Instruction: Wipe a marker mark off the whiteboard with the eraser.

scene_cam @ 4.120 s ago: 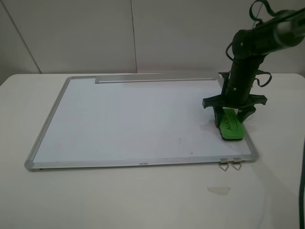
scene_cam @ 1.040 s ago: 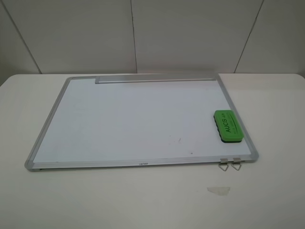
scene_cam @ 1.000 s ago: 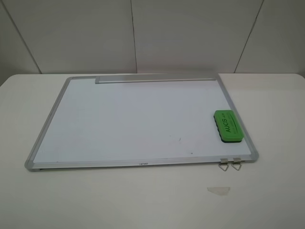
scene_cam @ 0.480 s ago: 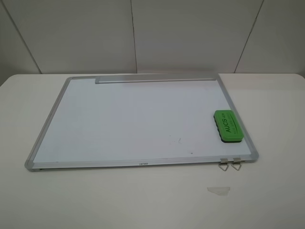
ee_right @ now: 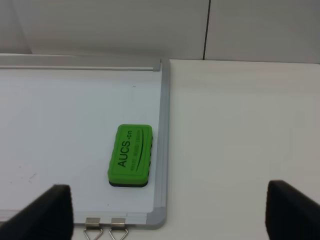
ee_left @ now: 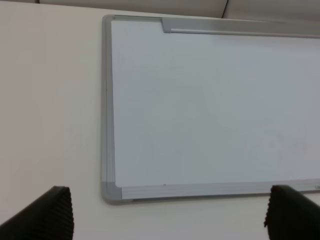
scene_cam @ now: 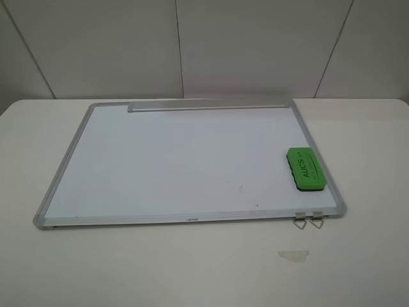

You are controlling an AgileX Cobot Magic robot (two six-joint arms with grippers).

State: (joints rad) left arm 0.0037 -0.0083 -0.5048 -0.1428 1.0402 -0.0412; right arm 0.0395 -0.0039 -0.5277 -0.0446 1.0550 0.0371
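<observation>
On the whiteboard [scene_cam: 160, 160], eraser [scene_cam: 305, 168] lengthwise along right frame, both tools spread wide, empty.

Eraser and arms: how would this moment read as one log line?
eraser: free on whiteboard | mark: none visible | left gripper: open | right gripper: open

The high exterior camera looks down over the whole whiteboard [scene_cam: 179, 163] from its clip edge. The left wrist camera looks down on one end of the whiteboard [ee_left: 210, 105]; the right wrist camera covers the opposite end, with the eraser [ee_right: 130, 155], seen nearer.
</observation>
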